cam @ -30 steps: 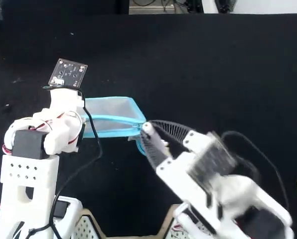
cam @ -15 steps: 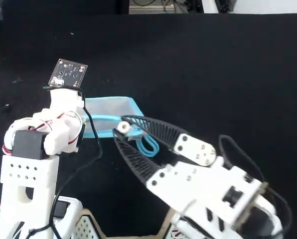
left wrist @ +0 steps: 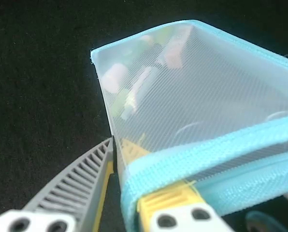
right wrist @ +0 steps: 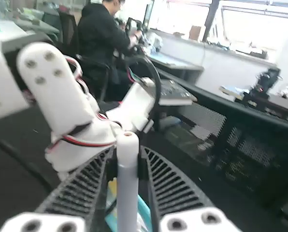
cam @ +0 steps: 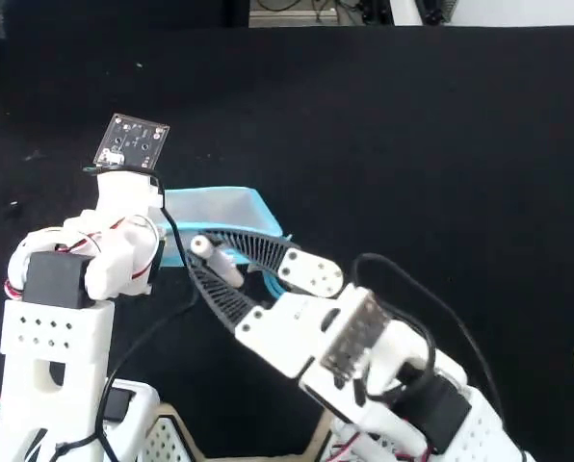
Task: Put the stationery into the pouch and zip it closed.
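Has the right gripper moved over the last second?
Yes. In the high view the right gripper, holding a white pen, has slid along the pouch toward the still left arm.

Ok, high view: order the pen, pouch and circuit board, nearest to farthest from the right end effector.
1. The pen, gripped in the right end effector.
2. The pouch, just beyond it.
3. The circuit board, on the left arm's wrist, farther left.

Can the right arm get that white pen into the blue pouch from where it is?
Probably yes. The right end effector grips the white pen beside the pouch, whose edge the left end effector holds, and nothing sits between them. Whether its mouth is open, I cannot tell.
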Robot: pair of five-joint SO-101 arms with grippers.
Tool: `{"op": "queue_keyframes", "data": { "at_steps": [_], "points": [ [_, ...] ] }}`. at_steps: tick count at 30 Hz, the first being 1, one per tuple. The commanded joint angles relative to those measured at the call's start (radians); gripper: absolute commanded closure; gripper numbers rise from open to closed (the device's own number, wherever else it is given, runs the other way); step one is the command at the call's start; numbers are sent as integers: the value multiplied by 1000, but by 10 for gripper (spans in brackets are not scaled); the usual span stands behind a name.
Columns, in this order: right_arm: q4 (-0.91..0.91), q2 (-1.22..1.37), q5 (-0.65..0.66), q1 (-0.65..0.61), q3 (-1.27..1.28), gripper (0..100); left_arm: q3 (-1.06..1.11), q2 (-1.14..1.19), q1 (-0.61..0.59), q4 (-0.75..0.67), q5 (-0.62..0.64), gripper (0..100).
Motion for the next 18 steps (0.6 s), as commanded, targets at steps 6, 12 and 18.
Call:
{"op": "queue_keyframes", "data": {
  "at_steps": [6, 12, 18],
  "points": [
    [-110, -24, -5, 78, -67, 987, 16, 8, -2, 6, -5, 970],
    [-127, -24, -5, 14, -139, 987, 16, 8, -2, 6, -5, 970],
    [-302, -16, -5, 15, -84, 987, 16, 8, -1, 5, -3, 970]
  ]
}}
